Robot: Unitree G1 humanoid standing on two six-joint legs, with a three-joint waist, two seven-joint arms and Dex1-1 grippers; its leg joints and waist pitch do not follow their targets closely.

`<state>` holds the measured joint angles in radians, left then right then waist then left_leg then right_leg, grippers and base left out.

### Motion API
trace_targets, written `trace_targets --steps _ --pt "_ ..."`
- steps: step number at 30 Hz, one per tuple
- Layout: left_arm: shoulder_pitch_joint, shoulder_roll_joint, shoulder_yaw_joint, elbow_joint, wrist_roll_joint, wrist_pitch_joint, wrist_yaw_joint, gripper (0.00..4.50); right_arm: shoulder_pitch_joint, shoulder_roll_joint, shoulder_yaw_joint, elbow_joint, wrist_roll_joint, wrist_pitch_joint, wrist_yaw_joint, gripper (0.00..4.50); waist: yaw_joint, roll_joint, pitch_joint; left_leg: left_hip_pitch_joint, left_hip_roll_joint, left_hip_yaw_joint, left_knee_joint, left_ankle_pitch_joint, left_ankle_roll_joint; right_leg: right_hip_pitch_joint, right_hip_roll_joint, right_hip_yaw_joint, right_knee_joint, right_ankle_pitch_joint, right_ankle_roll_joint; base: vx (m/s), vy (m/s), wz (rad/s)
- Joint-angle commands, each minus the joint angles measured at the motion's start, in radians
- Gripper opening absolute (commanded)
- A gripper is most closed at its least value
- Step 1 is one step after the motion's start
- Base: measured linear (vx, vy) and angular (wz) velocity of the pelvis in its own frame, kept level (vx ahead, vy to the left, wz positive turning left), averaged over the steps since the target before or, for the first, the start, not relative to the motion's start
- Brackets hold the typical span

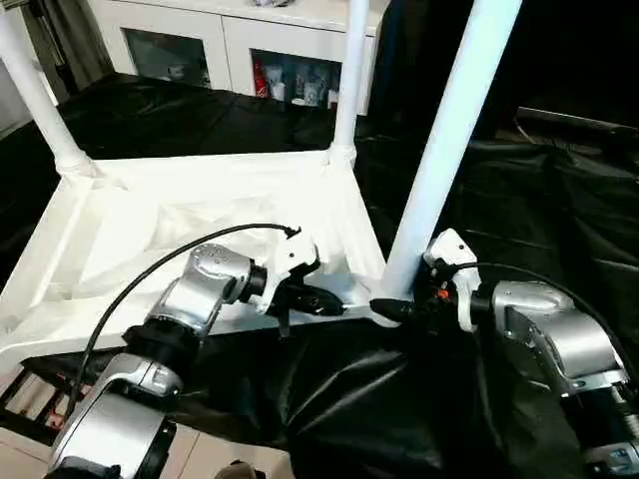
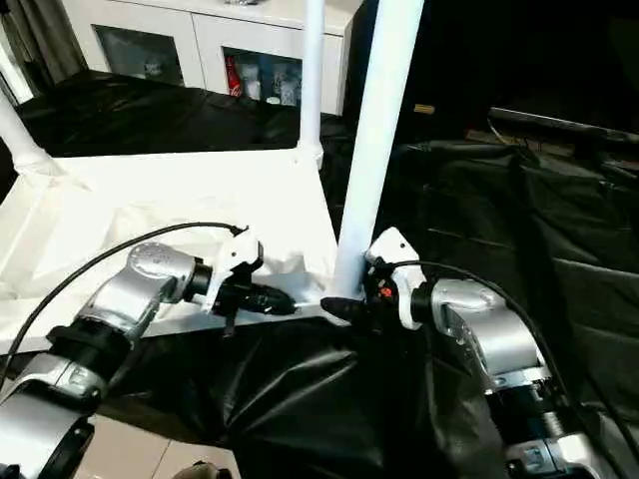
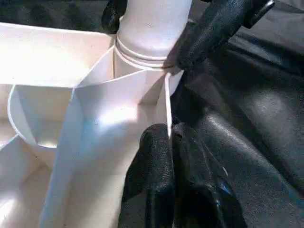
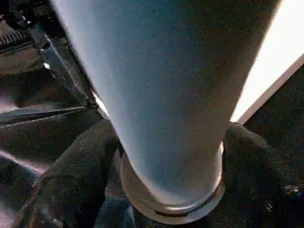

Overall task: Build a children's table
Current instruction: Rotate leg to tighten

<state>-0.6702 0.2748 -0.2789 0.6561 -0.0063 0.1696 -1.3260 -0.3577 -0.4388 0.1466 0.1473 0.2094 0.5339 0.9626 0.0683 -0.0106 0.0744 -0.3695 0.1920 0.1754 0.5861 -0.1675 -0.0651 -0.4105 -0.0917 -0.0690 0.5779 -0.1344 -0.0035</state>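
Your table top (image 1: 200, 215) lies underside-up on the black sheet (image 1: 399, 399), three legs standing in corner sockets. Left pincer (image 1: 324, 299) — clenched on the top's near rim wall, just beside the near leg (image 1: 444, 140). Right pincer (image 4: 166, 190) straddles that leg's base at its socket, fingers (image 4: 71, 180) either side; grasping or merely around, you cannot tell.

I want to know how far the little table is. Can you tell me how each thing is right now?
White plastic tabletop: upside down on black sheeting, ribs up.
Near white tube leg: upright in its corner socket.
Two far white legs: upright in their sockets.
Left gripper: shut on the tabletop's edge wall.
Right gripper: fingers either side of the near leg's base.
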Motion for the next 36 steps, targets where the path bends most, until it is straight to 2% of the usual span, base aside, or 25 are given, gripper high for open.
trace_targets --steps 1,4,5,6,7,8,10,11,12,13,16,18,20,21,24,27,29,30,31,32,33,34,35,36 --pt "-0.006 -0.03 -0.037 -0.065 -0.041 -0.005 -0.051 0.0 0.002 0.025 0.037 -0.035 0.03 0.012 0.006 3.13 0.001 -0.004 -0.082 0.013 0.036 -0.006 -0.072 -0.267 0.031 0.051 -0.053 0.038 -0.065 -0.343 -0.21 0.0 0.0 0.0" --pt "-0.004 -0.041 -0.033 -0.066 -0.04 0.004 -0.028 0.0 0.003 0.06 0.027 -0.013 0.015 -0.001 -0.054 2.92 0.0 -0.004 -0.081 0.012 0.033 -0.005 -0.072 -0.27 0.027 0.05 -0.052 0.037 -0.065 -0.349 -0.21 0.0 0.0 0.0" --pt "-0.018 -0.068 -0.015 -0.039 -0.029 0.007 0.036 0.0 -0.016 0.115 -0.004 0.044 -0.016 -0.01 -0.168 2.86 -0.002 -0.005 -0.081 0.011 0.032 -0.005 -0.072 -0.276 0.021 0.049 -0.054 0.038 -0.067 -0.369 -0.204 0.0 0.0 0.0" --pt "-0.051 -0.11 0.014 0.024 -0.004 -0.007 0.163 0.0 -0.052 0.184 -0.052 0.134 -0.052 -0.009 -0.331 2.82 -0.006 -0.003 -0.08 0.012 0.029 -0.007 -0.071 -0.292 0.009 0.045 -0.054 0.035 -0.071 -0.404 -0.196 0.0 0.0 0.0" --pt "-0.062 -0.121 0.021 0.043 0.003 -0.01 0.198 0.0 -0.062 0.202 -0.067 0.158 -0.057 -0.002 -0.372 2.82 -0.015 -0.003 -0.078 0.015 0.025 -0.007 -0.071 -0.313 -0.009 0.04 -0.049 0.032 -0.074 -0.446 -0.185 0.0 0.0 0.0" --pt "-0.067 -0.127 0.025 0.053 0.007 -0.012 0.217 0.0 -0.067 0.211 -0.075 0.17 -0.06 0.001 -0.394 2.72 -0.016 -0.002 -0.081 0.016 0.025 -0.01 -0.069 -0.316 -0.016 0.041 -0.053 0.031 -0.075 -0.462 -0.18 0.0 0.0 0.0" --pt "-0.083 -0.144 0.033 0.079 0.015 -0.012 0.263 0.0 -0.084 0.24 -0.1 0.208 -0.064 0.007 -0.46 2.63 -0.018 -0.003 -0.077 0.016 0.025 -0.011 -0.072 -0.329 -0.015 0.041 -0.052 0.03 -0.083 -0.497 -0.155 0.0 0.0 0.0" --pt "-0.117 -0.184 0.055 0.125 0.021 -0.003 0.358 0.0 -0.115 0.3 -0.152 0.272 -0.058 0.022 -0.588 2.63 -0.02 0.001 -0.075 0.02 0.023 -0.01 -0.071 -0.346 -0.015 0.036 -0.05 0.03 -0.088 -0.511 -0.148 0.0 0.0 0.0" --pt "-0.122 -0.191 0.059 0.131 0.021 0.0 0.374 0.0 -0.119 0.31 -0.16 0.281 -0.056 0.026 -0.607 2.6 -0.023 -0.002 -0.078 0.021 0.02 -0.013 -0.069 -0.36 -0.022 0.038 -0.05 0.025 -0.09 -0.533 -0.139 0.0 0.0 0.0" --pt "-0.147 -0.222 0.077 0.159 0.021 0.005 0.453 0.0 -0.135 0.346 -0.173 0.308 -0.06 0.017 -0.674 2.59 -0.023 0.001 -0.08 0.017 0.021 -0.015 -0.071 -0.348 -0.017 0.043 -0.052 0.025 -0.089 -0.524 -0.134 0.0 0.0 0.0" --pt "-0.165 -0.245 0.087 0.18 0.021 -0.003 0.497 0.0 -0.143 0.366 -0.162 0.32 -0.073 -0.01 -0.696 2.58 -0.026 -0.002 -0.082 0.016 0.019 -0.01 -0.07 -0.332 -0.007 0.04 -0.048 0.028 -0.089 -0.483 -0.135 0.0 0.0 0.0" --pt "-0.19 -0.271 0.099 0.217 0.028 -0.034 0.559 0.0 -0.16 0.4 -0.167 0.34 -0.078 -0.043 -0.721 3.27 -0.025 -0.001 -0.083 0.011 0.021 -0.009 -0.071 -0.306 0.005 0.045 -0.048 0.03 -0.083 -0.431 -0.15 0.0 0.0 0.0" --pt "-0.192 -0.273 0.096 0.224 0.035 -0.045 0.562 0.0 -0.161 0.404 -0.168 0.339 -0.077 -0.045 -0.717 3.27 -0.025 -0.001 -0.084 0.01 0.02 -0.008 -0.07 -0.294 0.008 0.045 -0.046 0.031 -0.079 -0.401 -0.16 0.0 0.0 0.0" --pt "-0.19 -0.269 0.083 0.232 0.05 -0.071 0.547 0.0 -0.16 0.404 -0.172 0.33 -0.076 -0.044 -0.708 3.44 -0.023 -0.001 -0.086 0.009 0.021 -0.007 -0.07 -0.271 0.017 0.049 -0.045 0.032 -0.075 -0.352 -0.173 0.0 0.0 0.0" --pt "-0.187 -0.261 0.075 0.24 0.055 -0.091 0.527 0.0 -0.157 0.396 -0.169 0.323 -0.086 -0.052 -0.705 3.68 -0.022 0.0 -0.087 0.009 0.023 -0.005 -0.069 -0.252 0.027 0.053 -0.047 0.034 -0.067 -0.29 -0.199 0.0 0.0 0.0" --pt "-0.186 -0.255 0.069 0.246 0.058 -0.107 0.523 0.0 -0.149 0.374 -0.153 0.303 -0.103 -0.058 -0.704 3.78 -0.021 -0.004 -0.087 0.01 0.023 -0.004 -0.069 -0.258 0.031 0.054 -0.048 0.034 -0.068 -0.307 -0.204 0.0 0.0 0.0" --pt "-0.184 -0.25 0.063 0.247 0.063 -0.123 0.52 0.0 -0.143 0.361 -0.145 0.287 -0.111 -0.059 -0.705 4.12 -0.019 -0.003 -0.085 0.012 0.023 -0.004 -0.07 -0.268 0.027 0.053 -0.048 0.033 -0.072 -0.342 -0.19 0.0 0.0 0.0" --pt "-0.184 -0.248 0.06 0.249 0.068 -0.138 0.527 0.0 -0.137 0.347 -0.141 0.271 -0.113 -0.057 -0.7 4.12 -0.018 -0.008 -0.084 0.01 0.023 -0.005 -0.07 -0.27 0.027 0.053 -0.049 0.033 -0.073 -0.36 -0.183 0.0 0.0 0.0" --pt "-0.183 -0.246 0.058 0.251 0.07 -0.151 0.535 0.0 -0.13 0.331 -0.137 0.254 -0.117 -0.055 -0.692 4.12 -0.018 -0.01 -0.084 0.012 0.023 -0.004 -0.07 -0.272 0.027 0.052 -0.049 0.034 -0.074 -0.367 -0.179 0.0 0.0 0.0" --pt "-0.181 -0.248 0.068 0.253 0.063 -0.155 0.538 0.0 -0.117 0.307 -0.13 0.229 -0.127 -0.052 -0.673 4.12 -0.017 -0.006 -0.083 0.011 0.024 -0.005 -0.071 -0.268 0.028 0.052 -0.048 0.035 -0.074 -0.366 -0.175 0.0 0.0 0.0" --pt "-0.181 -0.251 0.077 0.256 0.057 -0.157 0.539 0.27 -0.109 0.291 -0.125 0.212 -0.135 -0.05 -0.661 4.15 -0.015 -0.006 -0.083 0.012 0.025 -0.004 -0.071 -0.269 0.028 0.051 -0.047 0.035 -0.075 -0.361 -0.173 0.0 0.0 0.0" --pt "-0.181 -0.251 0.077 0.256 0.057 -0.157 0.539 0.27 -0.109 0.291 -0.125 0.212 -0.135 -0.05 -0.661 4.15 -0.014 -0.008 -0.083 0.012 0.024 -0.003 -0.07 -0.269 0.03 0.051 -0.047 0.035 -0.075 -0.358 -0.172 0.0 0.0 0.0" --pt "-0.164 -0.248 0.087 0.235 0.047 -0.147 0.523 0.44 -0.065 0.232 -0.121 0.14 -0.138 -0.034 -0.609 4.16 -0.01 -0.005 -0.083 0.01 0.023 -0.004 -0.07 -0.262 0.032 0.055 -0.048 0.035 -0.073 -0.344 -0.176 0.0 0.0 0.0" --pt "-0.163 -0.247 0.088 0.233 0.047 -0.146 0.522 0.57 -0.062 0.228 -0.12 0.134 -0.137 -0.033 -0.604 4.16 -0.008 -0.006 -0.083 0.011 0.027 -0.005 -0.071 -0.258 0.034 0.055 -0.048 0.036 -0.073 -0.33 -0.179 0.0 0.0 0.0"
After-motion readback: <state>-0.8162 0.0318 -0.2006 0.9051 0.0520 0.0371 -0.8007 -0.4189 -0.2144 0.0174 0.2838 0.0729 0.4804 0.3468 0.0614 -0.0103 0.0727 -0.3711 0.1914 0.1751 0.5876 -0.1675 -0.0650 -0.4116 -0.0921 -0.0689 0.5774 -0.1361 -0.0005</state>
